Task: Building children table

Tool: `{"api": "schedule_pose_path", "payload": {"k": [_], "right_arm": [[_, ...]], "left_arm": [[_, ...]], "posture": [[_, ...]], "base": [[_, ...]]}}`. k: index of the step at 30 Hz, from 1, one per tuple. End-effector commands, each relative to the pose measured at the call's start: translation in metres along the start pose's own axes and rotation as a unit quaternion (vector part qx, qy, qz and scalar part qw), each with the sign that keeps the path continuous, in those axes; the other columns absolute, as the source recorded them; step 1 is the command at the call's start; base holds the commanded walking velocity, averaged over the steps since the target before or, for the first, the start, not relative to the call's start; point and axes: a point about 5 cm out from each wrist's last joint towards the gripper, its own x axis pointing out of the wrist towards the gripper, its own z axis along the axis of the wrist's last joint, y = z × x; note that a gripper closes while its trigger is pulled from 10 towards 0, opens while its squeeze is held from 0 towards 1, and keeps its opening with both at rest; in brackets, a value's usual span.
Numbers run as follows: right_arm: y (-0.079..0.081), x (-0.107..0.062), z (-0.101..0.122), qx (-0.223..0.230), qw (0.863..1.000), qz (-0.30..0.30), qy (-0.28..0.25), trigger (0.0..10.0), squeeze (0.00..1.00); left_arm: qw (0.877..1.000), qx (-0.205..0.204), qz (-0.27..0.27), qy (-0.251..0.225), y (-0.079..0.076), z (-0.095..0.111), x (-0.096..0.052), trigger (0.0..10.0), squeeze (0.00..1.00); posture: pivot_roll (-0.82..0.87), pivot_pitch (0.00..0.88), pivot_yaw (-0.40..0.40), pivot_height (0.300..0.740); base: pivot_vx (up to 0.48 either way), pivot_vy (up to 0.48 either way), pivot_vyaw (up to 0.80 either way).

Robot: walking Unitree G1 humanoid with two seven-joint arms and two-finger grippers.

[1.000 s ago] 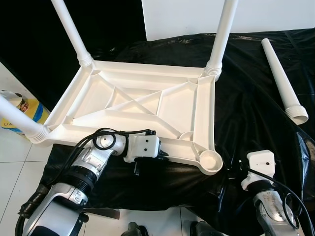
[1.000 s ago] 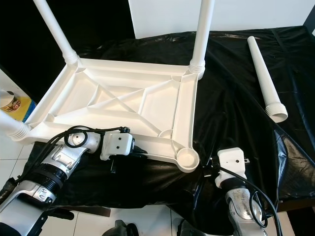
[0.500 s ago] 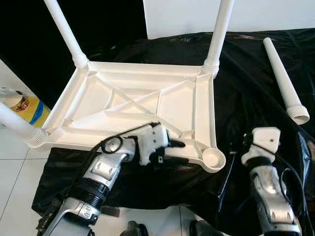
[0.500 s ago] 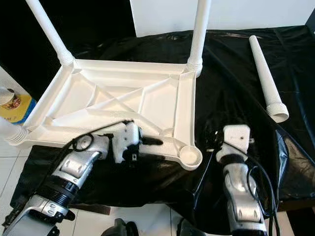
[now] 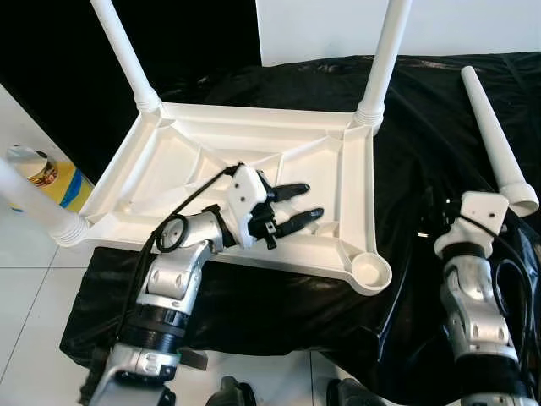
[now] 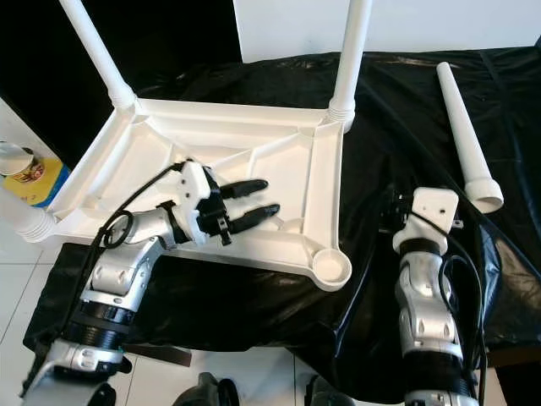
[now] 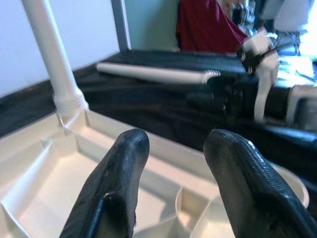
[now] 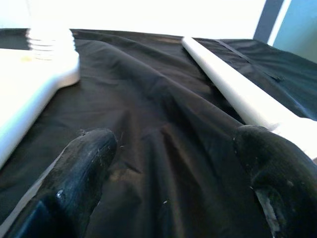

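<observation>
White moulded plastic, so the loose table leg point(image 5: 494, 139) lying on the black sheet point(image 5: 414, 127) right of the upturned tabletop point(image 5: 254, 182) looks light, stiff, slick; grab mid-shaft, with left gripper point(image 5: 297, 205) and right gripper point(image 8: 178, 168) both spread empty.

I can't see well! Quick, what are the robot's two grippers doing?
Left gripper: jaws open, empty, over the upturned table.
Right gripper: jaws open, empty, above the black cloth.
</observation>
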Motion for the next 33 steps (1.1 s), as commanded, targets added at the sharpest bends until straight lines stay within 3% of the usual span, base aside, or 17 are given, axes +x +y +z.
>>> {"api": "schedule_pose_path", "payload": {"k": [1,9,17,27,33], "right_arm": [[-0.006,0.003,-0.004,0.003,1.0,-0.013,0.004,10.0,0.0],[-0.024,0.02,-0.008,0.023,0.997,-0.065,0.017,10.0,0.0],[-0.029,0.021,-0.015,0.056,0.994,-0.087,0.031,10.0,0.0],[-0.029,0.021,-0.015,0.056,0.994,-0.087,0.031,10.0,0.0],[-0.032,0.022,-0.019,0.104,0.988,-0.105,0.041,10.0,0.0]], "left_arm": [[0.997,-0.009,0.08,0.004,0.006,0.0,-0.006,10.0,0.0],[0.997,0.009,0.072,0.013,-0.007,0.007,-0.012,10.0,0.0],[0.997,0.004,0.069,0.016,-0.012,0.014,-0.014,10.0,0.0],[0.997,0.004,0.069,0.016,-0.012,0.014,-0.014,10.0,0.0],[0.998,-0.002,0.053,0.016,-0.016,0.018,-0.017,10.0,0.0]], "posture": [[-0.04,0.137,0.067,0.74],[-0.02,0.163,0.082,0.74],[-0.01,0.182,0.089,0.74],[-0.01,0.182,0.089,0.74],[-0.01,0.202,0.1,0.74]], "base": [[0.0,0.0,0.0],[0.0,0.0,0.0],[0.0,0.0,0.0],[0.0,0.0,0.0],[0.0,0.0,0.0]]}}
